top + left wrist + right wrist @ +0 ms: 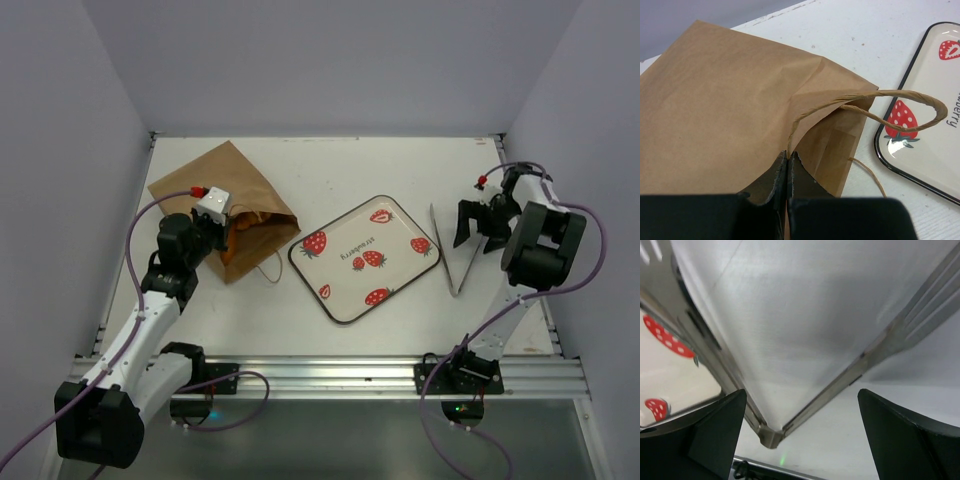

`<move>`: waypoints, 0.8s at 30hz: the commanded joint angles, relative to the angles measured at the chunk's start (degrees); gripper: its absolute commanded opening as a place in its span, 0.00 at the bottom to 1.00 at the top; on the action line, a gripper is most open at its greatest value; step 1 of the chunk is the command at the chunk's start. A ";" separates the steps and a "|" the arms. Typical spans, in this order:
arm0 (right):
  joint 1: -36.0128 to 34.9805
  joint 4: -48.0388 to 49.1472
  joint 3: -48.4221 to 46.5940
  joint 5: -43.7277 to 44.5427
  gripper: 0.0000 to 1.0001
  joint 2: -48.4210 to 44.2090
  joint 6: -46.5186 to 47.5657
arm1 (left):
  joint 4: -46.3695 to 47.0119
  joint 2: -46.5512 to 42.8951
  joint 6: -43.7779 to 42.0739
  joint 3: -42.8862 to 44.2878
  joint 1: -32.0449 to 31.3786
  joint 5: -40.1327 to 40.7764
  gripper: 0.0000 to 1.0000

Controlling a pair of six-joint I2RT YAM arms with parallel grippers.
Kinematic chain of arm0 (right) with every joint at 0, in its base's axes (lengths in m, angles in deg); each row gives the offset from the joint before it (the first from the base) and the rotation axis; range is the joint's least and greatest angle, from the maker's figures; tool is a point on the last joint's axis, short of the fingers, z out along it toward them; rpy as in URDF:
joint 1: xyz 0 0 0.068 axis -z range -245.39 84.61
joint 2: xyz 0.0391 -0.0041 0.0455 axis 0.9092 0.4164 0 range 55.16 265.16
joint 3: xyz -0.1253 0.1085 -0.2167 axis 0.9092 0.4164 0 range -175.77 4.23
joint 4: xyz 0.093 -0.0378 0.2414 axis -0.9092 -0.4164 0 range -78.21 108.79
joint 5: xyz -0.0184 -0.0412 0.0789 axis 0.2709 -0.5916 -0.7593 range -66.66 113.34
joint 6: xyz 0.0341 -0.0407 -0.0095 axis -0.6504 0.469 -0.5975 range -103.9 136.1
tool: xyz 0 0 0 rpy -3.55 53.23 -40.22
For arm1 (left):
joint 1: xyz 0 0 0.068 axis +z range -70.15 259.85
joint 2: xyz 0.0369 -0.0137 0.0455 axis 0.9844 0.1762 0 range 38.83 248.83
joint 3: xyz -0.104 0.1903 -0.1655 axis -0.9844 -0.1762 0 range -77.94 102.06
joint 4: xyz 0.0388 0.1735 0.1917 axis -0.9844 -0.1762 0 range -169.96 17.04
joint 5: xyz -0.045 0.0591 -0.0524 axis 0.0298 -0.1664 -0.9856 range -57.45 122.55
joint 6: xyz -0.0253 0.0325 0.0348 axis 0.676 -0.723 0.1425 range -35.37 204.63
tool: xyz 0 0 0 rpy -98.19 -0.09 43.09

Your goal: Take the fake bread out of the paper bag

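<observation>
While I am pinching the upper lip of the paper bag with my left pincer, jaws pressed together on the paper right where the twisted handle roots, I am worrying about tearing: a hard pull could rip the thin rim or the handle, and an uneven lift could drag the whole bag into the strawberry tray on its right. The fake bread is showing orange inside the bag's mouth, just right of my left fingertips, on the table's left side. My right pincer is hanging spread wide over the metal tongs, well apart from the bag
</observation>
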 commanded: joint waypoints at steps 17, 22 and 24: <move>-8.45 6.19 18.92 10.75 0.99 -19.82 3.50 | -1.02 -0.66 -0.05 1.83 -0.52 -1.06 0.00; -11.17 8.05 21.12 16.38 0.99 -20.70 1.38 | -0.94 -0.75 -0.05 1.92 -0.52 -1.15 0.00; -11.44 8.14 21.47 16.74 0.99 -20.70 1.03 | -1.02 -0.84 -0.05 1.92 -0.52 -1.15 0.00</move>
